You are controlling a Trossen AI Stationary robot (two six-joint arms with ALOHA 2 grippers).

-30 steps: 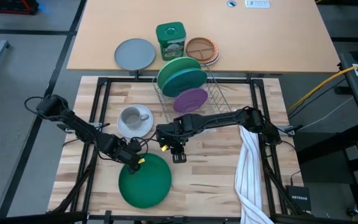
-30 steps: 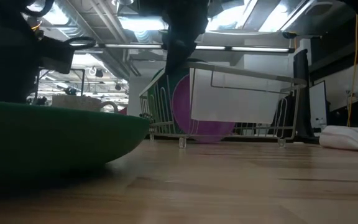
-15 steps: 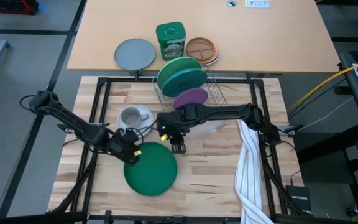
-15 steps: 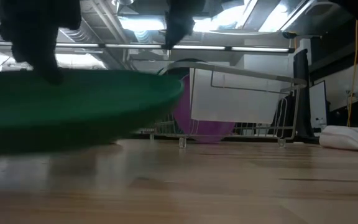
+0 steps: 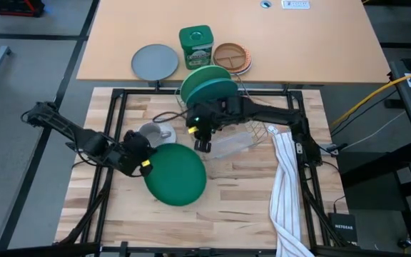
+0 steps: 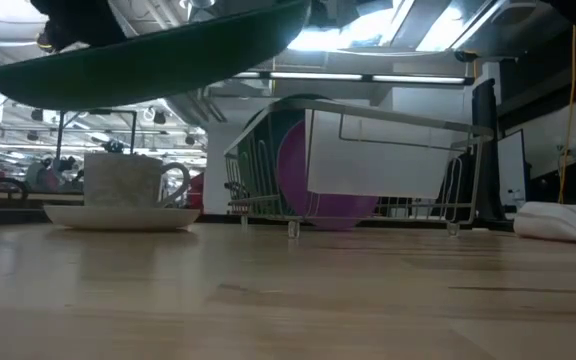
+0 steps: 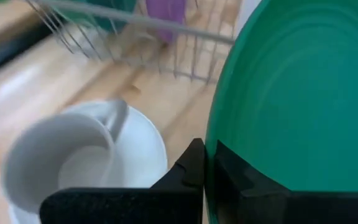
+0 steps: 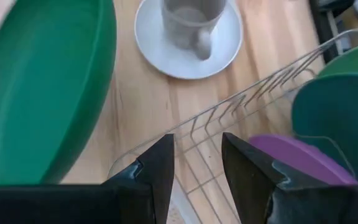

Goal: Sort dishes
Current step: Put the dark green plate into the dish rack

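Observation:
My left gripper (image 5: 143, 163) is shut on a dark green plate (image 5: 175, 175), which hangs above the table; the plate also shows in the low view (image 6: 158, 50) and the left wrist view (image 7: 297, 99). My right gripper (image 5: 200, 137) is open and empty, over the near end of the wire dish rack (image 5: 227, 121). A light green plate (image 5: 204, 75), a teal plate (image 5: 216, 89) and a purple plate (image 8: 297, 163) stand on edge in the rack. A grey mug (image 6: 128, 180) stands on a white saucer (image 6: 123, 216) on the table, between my two grippers. My left gripper pinches the dark green plate's rim (image 7: 219, 155) on the plate's left side, between its two fingers. The fingers (image 7: 190, 169) come slanting down from the table's left. The plate is lifted clear of the table and tilted.
On the far tabletop lie a flat grey round plate (image 5: 155, 61), a green tin (image 5: 195, 46) and a brown, orange-rimmed plate (image 5: 232, 57). A striped white towel (image 5: 287, 193) lies along the table's right side.
My left gripper has gone up and toward the far edge with the dark green plate, which has been lifted off the table and now hangs tilted above it. My right gripper has gone toward the far edge, to the rack's near end.

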